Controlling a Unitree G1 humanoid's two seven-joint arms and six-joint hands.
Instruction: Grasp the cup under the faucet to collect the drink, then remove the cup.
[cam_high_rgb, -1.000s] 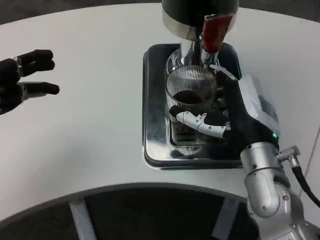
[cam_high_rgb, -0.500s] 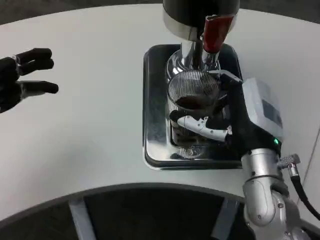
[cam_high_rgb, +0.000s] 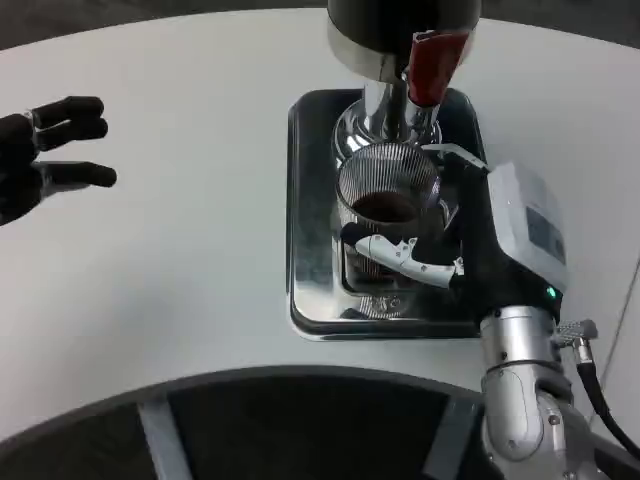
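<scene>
Hovering spread and holding nothing at the far left edge, left hand (cam_high_rgb: 45, 160), then broad bare white counter (cam_high_rgb: 190, 260), then steel tray (cam_high_rgb: 310, 300) with ribbed cup (cam_high_rgb: 388, 195) under the faucet (cam_high_rgb: 432, 68), gripped by right hand (cam_high_rgb: 470, 240).

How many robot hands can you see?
2. The right hand grips the ribbed glass cup on the metal tray under the faucet. The left hand hovers over the white table, far left.

No readable text, label, brand or number appears on anything here.
</scene>
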